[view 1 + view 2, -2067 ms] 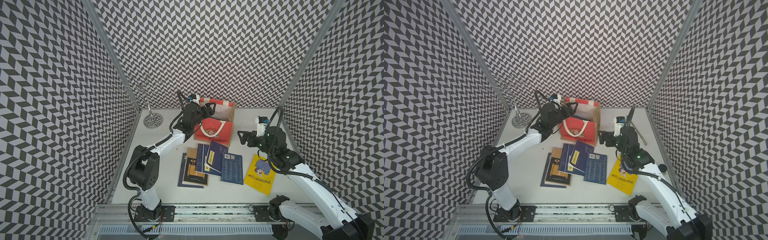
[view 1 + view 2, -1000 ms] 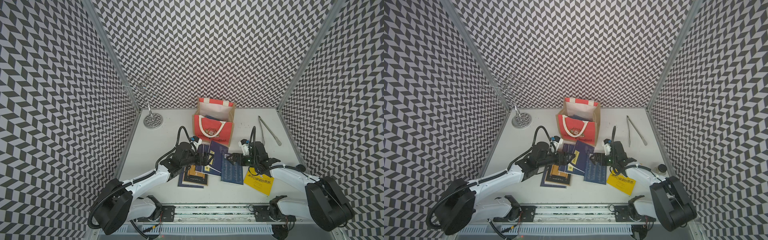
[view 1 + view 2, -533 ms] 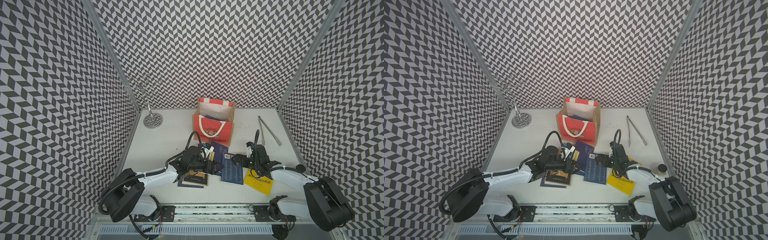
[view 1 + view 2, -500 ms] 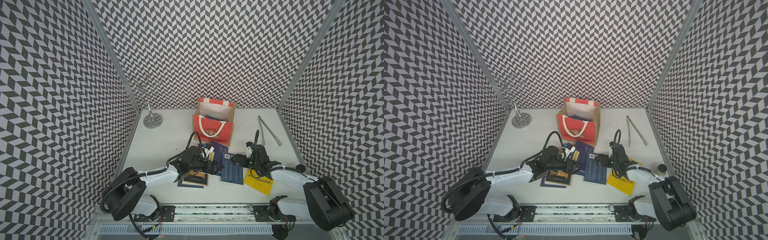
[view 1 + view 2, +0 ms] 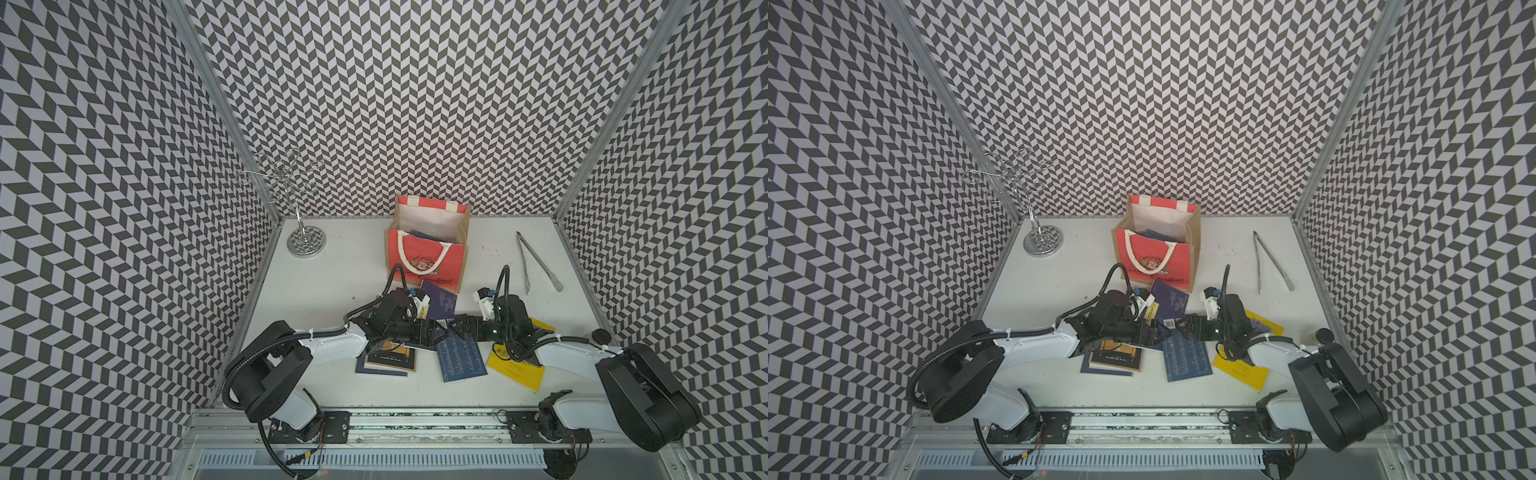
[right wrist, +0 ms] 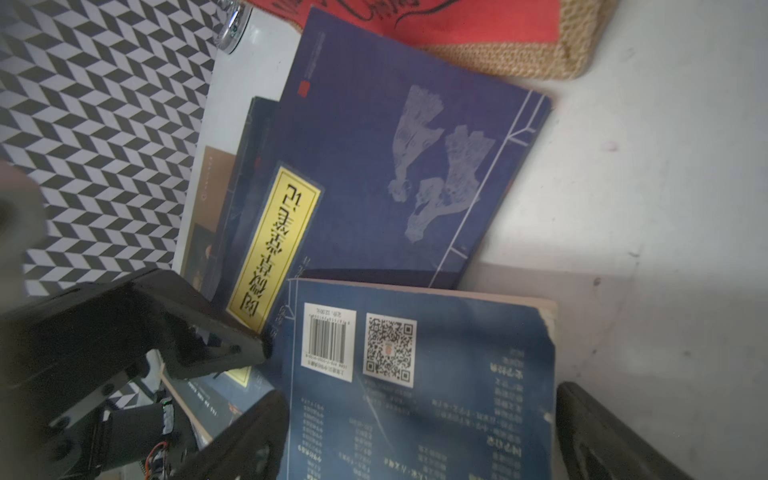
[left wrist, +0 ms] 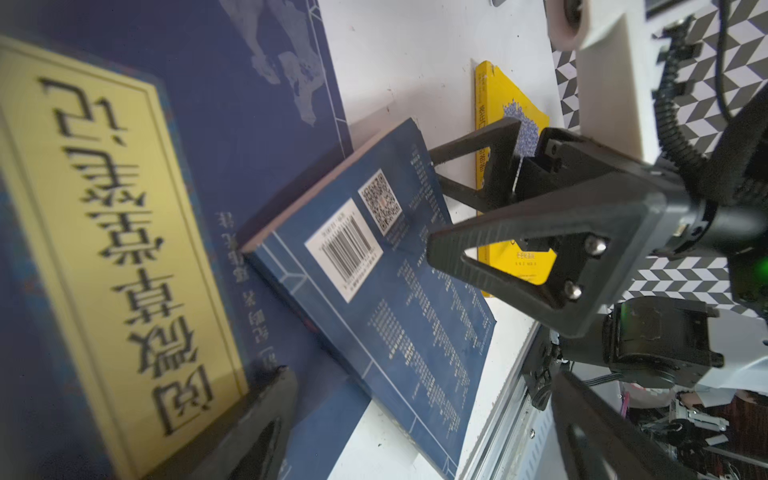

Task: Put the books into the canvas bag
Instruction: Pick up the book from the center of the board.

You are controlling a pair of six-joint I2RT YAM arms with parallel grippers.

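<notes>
Left arm (image 5: pixel 328 347) is folded down low, forearm stretched toward 3 o'clock just above the table (image 5: pixel 332 282). The left gripper (image 5: pixel 430 332) hangs over the middle of the book pile, claw spread wide and holding nothing. One finger sits right beside the navy book with the yellow label (image 5: pixel 438 301), and the tan-and-black book (image 5: pixel 390 358) lies under the wrist.

The canvas bag (image 5: pixel 428 259) stands upright at the pile's 12 o'clock, with navy covers (image 5: pixel 419 235) showing inside.

Right arm (image 5: pixel 561 353) mirrors the left, reaching toward 9 o'clock over the yellow book (image 5: pixel 515 368). The right gripper (image 5: pixel 459 330) is wide open too, its fingers straddling one edge of the blue book with the barcode (image 5: pixel 461 359) without clamping it. The two claws almost meet tip to tip.

Two seconds back both arms were raised up by the bag. Now they're both down on the pile, and that blue book sits more skewed.
</notes>
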